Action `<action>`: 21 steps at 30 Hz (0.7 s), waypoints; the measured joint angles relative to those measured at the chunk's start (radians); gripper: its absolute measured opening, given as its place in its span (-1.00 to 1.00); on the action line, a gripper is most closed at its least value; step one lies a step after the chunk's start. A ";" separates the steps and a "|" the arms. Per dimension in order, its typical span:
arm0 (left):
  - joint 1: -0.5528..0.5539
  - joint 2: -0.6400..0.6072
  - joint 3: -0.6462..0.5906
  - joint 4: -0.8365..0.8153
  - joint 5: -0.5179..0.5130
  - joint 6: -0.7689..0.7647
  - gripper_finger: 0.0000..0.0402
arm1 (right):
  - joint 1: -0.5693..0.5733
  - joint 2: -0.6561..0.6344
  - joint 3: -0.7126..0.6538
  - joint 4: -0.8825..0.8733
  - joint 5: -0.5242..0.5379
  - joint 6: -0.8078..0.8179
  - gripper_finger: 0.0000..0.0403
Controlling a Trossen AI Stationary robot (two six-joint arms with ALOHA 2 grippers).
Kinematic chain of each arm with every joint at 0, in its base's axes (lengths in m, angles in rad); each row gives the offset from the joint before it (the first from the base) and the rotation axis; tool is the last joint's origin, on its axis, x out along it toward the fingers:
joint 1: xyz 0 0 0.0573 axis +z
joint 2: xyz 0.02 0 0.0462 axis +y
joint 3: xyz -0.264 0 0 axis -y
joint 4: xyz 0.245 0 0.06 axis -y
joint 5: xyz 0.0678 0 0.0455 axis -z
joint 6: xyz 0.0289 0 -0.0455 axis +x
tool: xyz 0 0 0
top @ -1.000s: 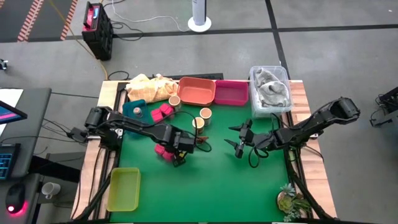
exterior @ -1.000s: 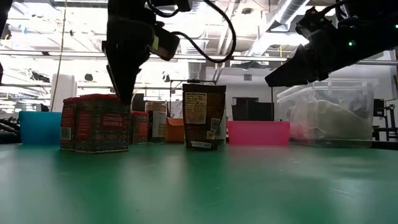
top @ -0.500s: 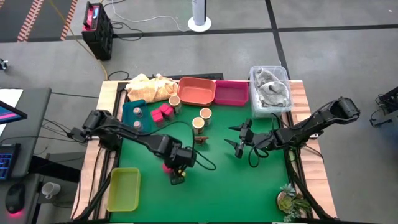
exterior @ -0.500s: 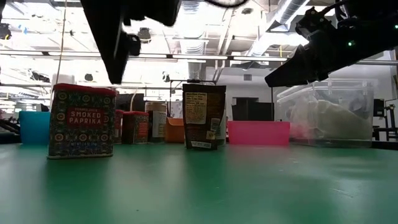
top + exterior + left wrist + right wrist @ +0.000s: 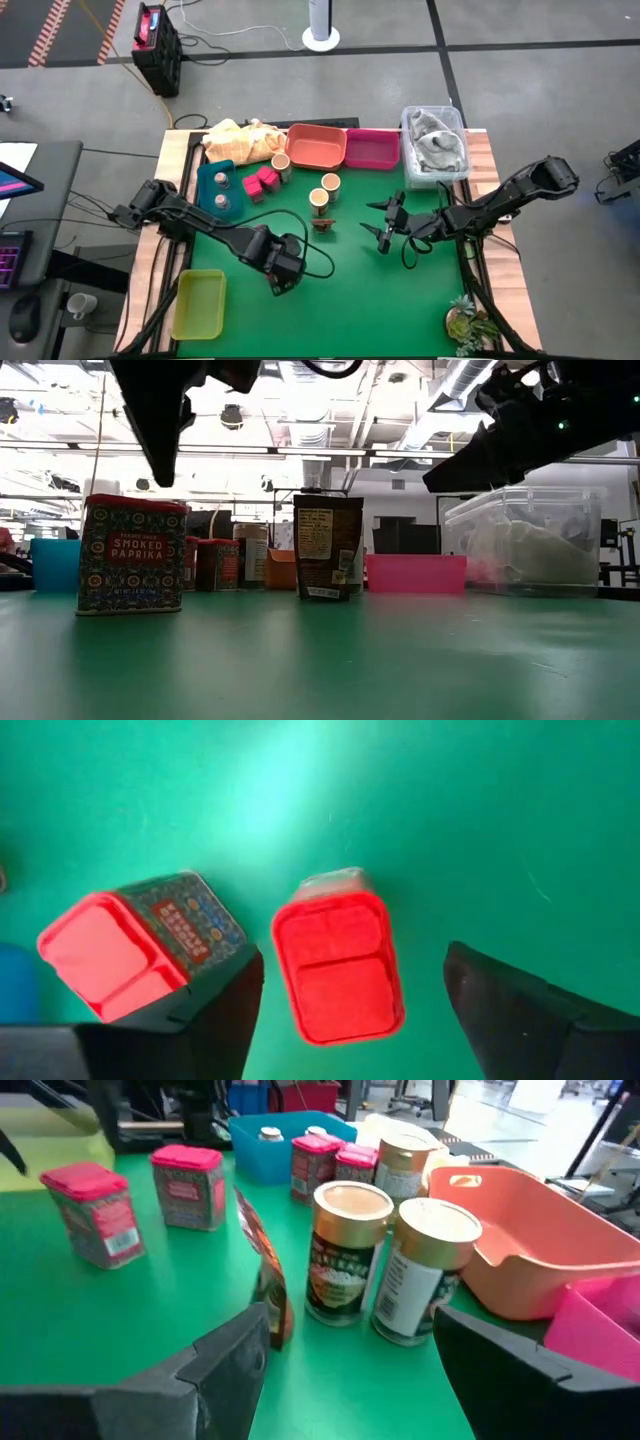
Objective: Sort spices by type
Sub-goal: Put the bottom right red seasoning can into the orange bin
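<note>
Two pink-red cube boxes [image 5: 338, 950] [image 5: 130, 955] stand upright on the green mat. My left gripper [image 5: 350, 1010] hangs open above them, pointing down and touching neither. In the low view one of them, marked smoked paprika [image 5: 130, 555], stands under its finger [image 5: 150, 420]. Two more red boxes [image 5: 262, 182] stand by the teal tray [image 5: 206, 178]. Tan round jars [image 5: 330, 182] [image 5: 318, 198] [image 5: 282, 161] and a brown pouch [image 5: 265, 1280] stand mid-table. My right gripper [image 5: 378, 220] waits open, nearly level, right of the jars.
The teal tray holds small shakers [image 5: 222, 200]. Orange [image 5: 317, 147] and magenta [image 5: 371, 150] trays sit at the far edge beside a clear box of grey cloth [image 5: 433, 140]. A yellow cloth [image 5: 240, 140] lies far left, a yellow-green tray [image 5: 199, 303] near left, a plant [image 5: 465, 322] near right.
My left gripper has moved toward the table's near edge and risen. It was down at the smoked paprika box a second ago and now hangs clear above it. The box now stands near another red box on the mat, nearer the near edge than before.
</note>
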 joint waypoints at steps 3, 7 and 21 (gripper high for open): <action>0.000 0.000 -0.030 0.001 0.002 -0.013 0.59 | 0.010 0.000 0.000 0.007 0.000 -0.015 0.53; 0.001 0.000 -0.067 0.021 0.001 -0.019 0.62 | 0.017 0.000 0.000 0.007 0.000 -0.020 0.53; 0.001 0.001 -0.179 0.143 0.096 0.030 0.61 | 0.016 0.000 0.000 0.009 0.000 -0.019 0.53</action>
